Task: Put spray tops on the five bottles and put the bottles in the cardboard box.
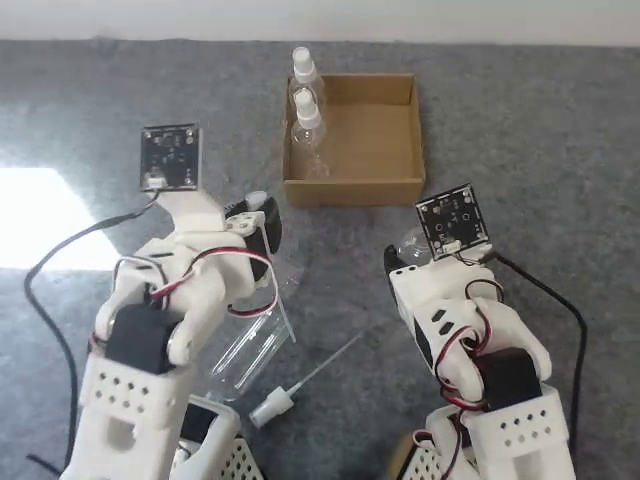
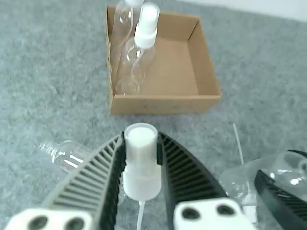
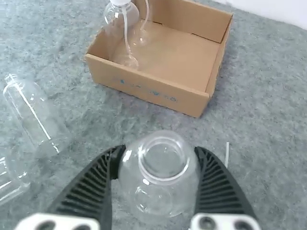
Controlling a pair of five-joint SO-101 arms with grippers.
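My left gripper (image 2: 140, 136) is shut on a white spray top (image 2: 140, 163), its thin tube hanging below; from above it (image 1: 255, 208) sits in front of the box's near left corner. My right gripper (image 3: 160, 153) is shut on a clear open-necked bottle (image 3: 158, 177), mouth towards the camera, near the box's right front corner (image 1: 408, 248). The cardboard box (image 1: 395, 135) holds two capped bottles (image 1: 305, 115) standing along its left wall (image 2: 139, 52). Another uncapped bottle (image 3: 31, 115) lies on the table (image 2: 64, 154).
A loose spray top (image 1: 272, 405) with a long tube lies on the grey mat between the arm bases. Clear bottles (image 1: 245, 340) lie beneath the left arm. The right half of the box (image 3: 177, 52) is free.
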